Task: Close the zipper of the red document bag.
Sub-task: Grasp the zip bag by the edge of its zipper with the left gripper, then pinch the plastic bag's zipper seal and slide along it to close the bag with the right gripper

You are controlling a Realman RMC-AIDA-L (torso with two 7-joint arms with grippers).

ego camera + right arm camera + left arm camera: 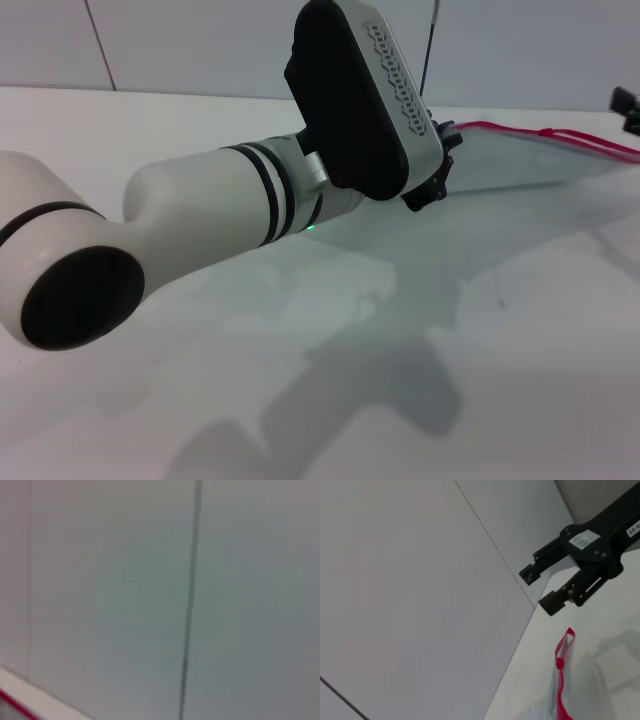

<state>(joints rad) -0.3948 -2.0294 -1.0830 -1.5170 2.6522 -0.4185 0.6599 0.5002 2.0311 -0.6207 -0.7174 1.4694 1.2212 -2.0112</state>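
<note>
The red document bag (530, 165) is a translucent pale sheet at the far right of the white table. The zipper (560, 136) runs as a thin red strip along the bag's far edge. My left arm reaches across the head view, and my left gripper (440, 178) is at the bag's far-left corner, mostly hidden behind its own wrist. My right gripper (626, 108) shows only at the right edge there. In the left wrist view the right gripper (540, 589) stands open just beyond the bag's (570, 690) red zipper end (566, 642), holding nothing.
The white table (330, 340) spreads under the arm's shadow. A pale wall with a thin vertical seam (190, 595) stands behind it. A red edge (10, 702) shows in the corner of the right wrist view.
</note>
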